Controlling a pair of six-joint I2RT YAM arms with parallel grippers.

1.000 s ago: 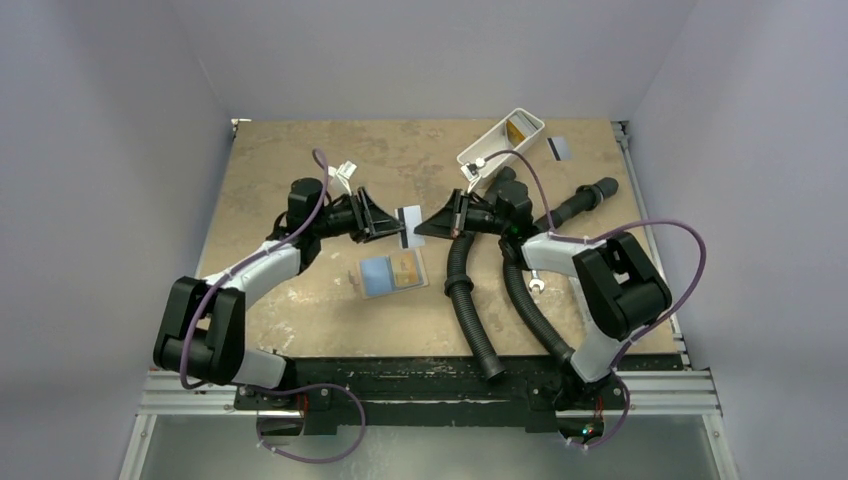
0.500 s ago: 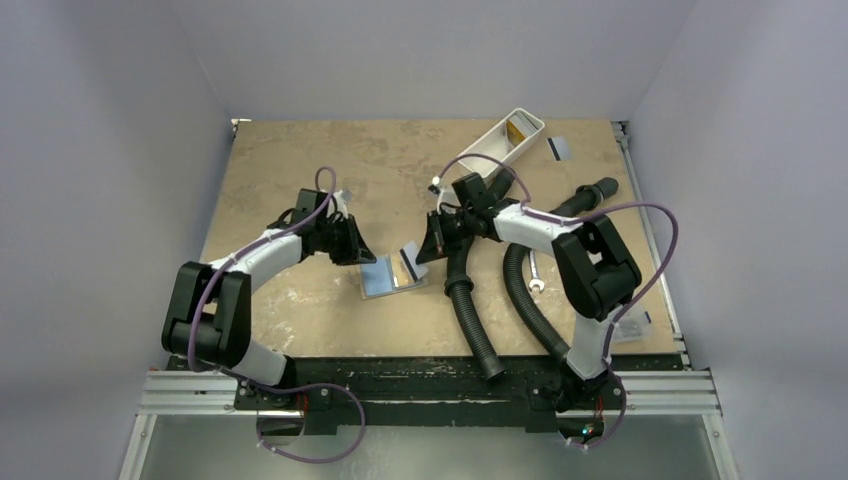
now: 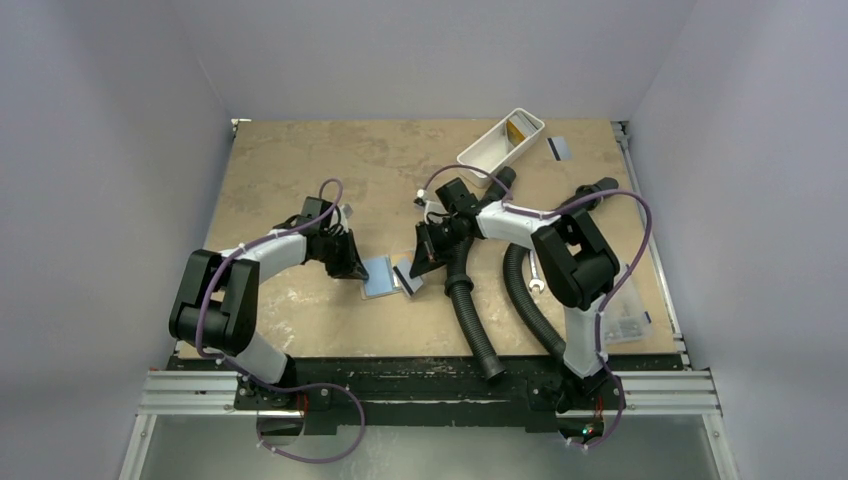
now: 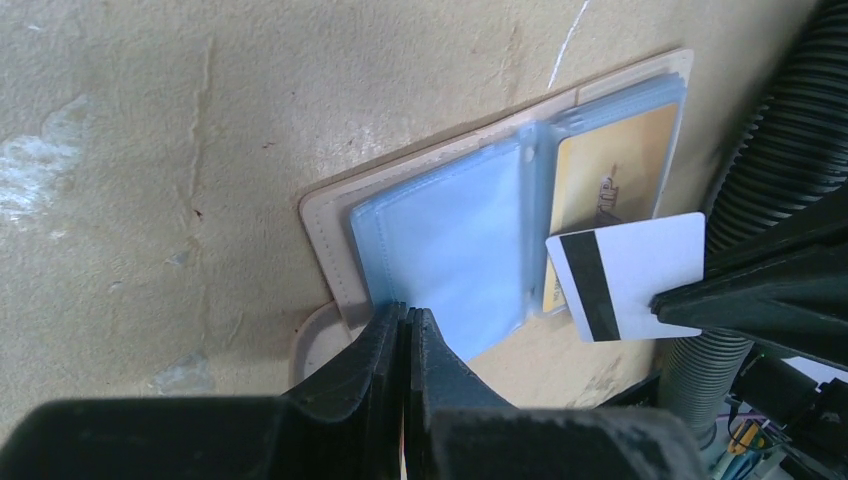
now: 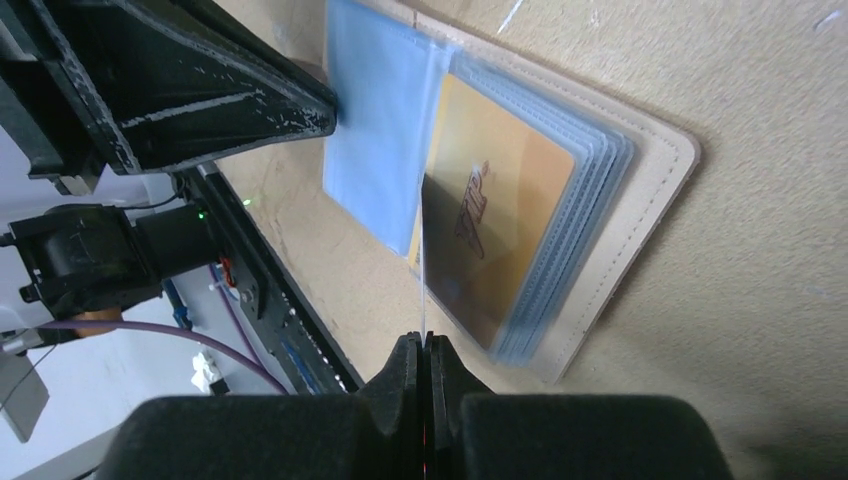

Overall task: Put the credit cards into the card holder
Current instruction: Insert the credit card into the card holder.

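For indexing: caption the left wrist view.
Left end effector shut at card holder's sleeve; right end effector holds striped card.

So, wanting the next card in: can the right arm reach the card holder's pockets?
Likely yes: right gripper holds its white card over the open card holder; left gripper pinches only its edge.

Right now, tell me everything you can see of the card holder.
The card holder lies open and flat on the table, between the grippers. Its tan, leather-like cover has a stitched rim; inside are clear bluish plastic sleeves, one holding an orange card. The shut left gripper touches the blue leaf's near edge. The right gripper holds a white striped card just over it.
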